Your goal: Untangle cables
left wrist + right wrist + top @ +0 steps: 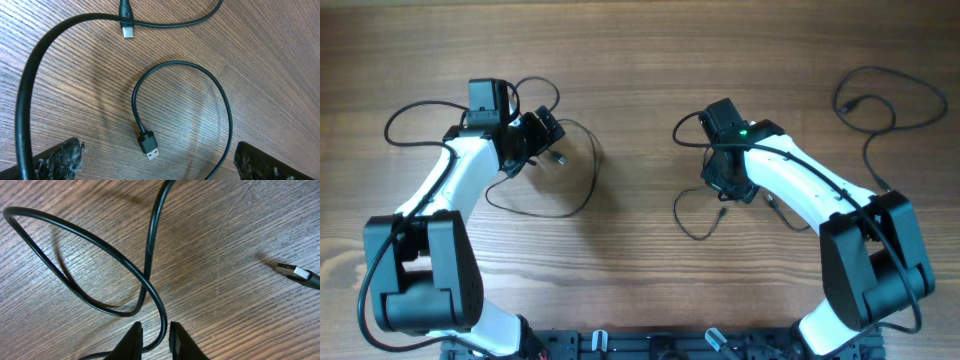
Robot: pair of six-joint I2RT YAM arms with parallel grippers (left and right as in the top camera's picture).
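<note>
Three black cables lie apart on the wooden table. The left cable (592, 178) loops beside my left gripper (548, 135). In the left wrist view its USB-A plug (149, 146) lies on the wood between the wide-open, empty fingers (160, 167), and a USB-C plug (127, 30) lies further off. The middle cable (688, 222) lies in a loop (100, 265) by my right gripper (156, 335), whose fingers are slightly open; the gripper also shows in the overhead view (732, 188). A silver-tipped plug (295, 272) lies to the right.
A third black cable (892, 100) lies in loose loops at the far right. A thicker black cord (30, 85) arcs across the left wrist view close to the camera. The arms' own wires (410, 110) loop near the left wrist.
</note>
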